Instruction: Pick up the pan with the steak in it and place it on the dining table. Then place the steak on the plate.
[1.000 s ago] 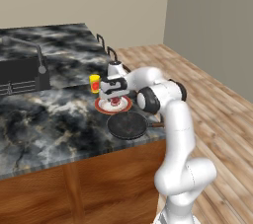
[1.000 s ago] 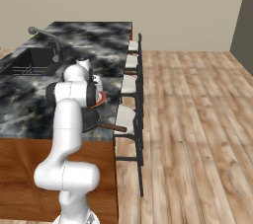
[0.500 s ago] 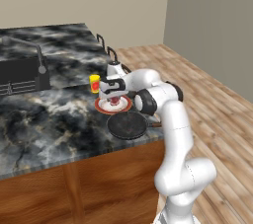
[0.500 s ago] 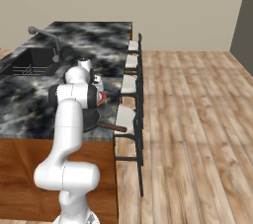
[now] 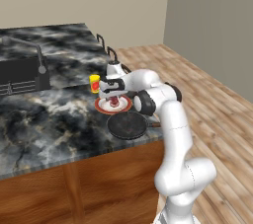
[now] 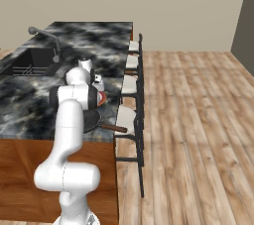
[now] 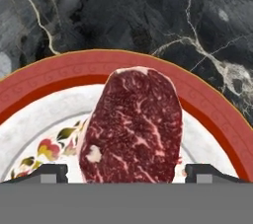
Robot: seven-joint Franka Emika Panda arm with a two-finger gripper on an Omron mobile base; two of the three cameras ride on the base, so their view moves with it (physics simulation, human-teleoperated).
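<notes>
The steak (image 7: 133, 129) lies flat on the white, red-rimmed plate (image 7: 59, 77), seen smaller in the left base view as steak (image 5: 114, 101) on plate (image 5: 102, 107). My gripper (image 7: 126, 173) hovers low right over it, open, with a fingertip (image 7: 49, 173) on each side of the meat and a small gap on the left. From the left base the gripper (image 5: 114, 95) hangs above the plate. The black pan (image 5: 127, 125) sits empty on the dining table (image 5: 49, 119) just in front of the plate, its wooden handle (image 6: 113, 128) sticking out past the table edge.
A yellow cup (image 5: 94, 83) stands right behind the plate. A sink with a tap (image 5: 39, 65) is set into the table's far left. Bar stools (image 6: 130, 90) line the table's right side, with open wooden floor (image 6: 198, 120) beyond.
</notes>
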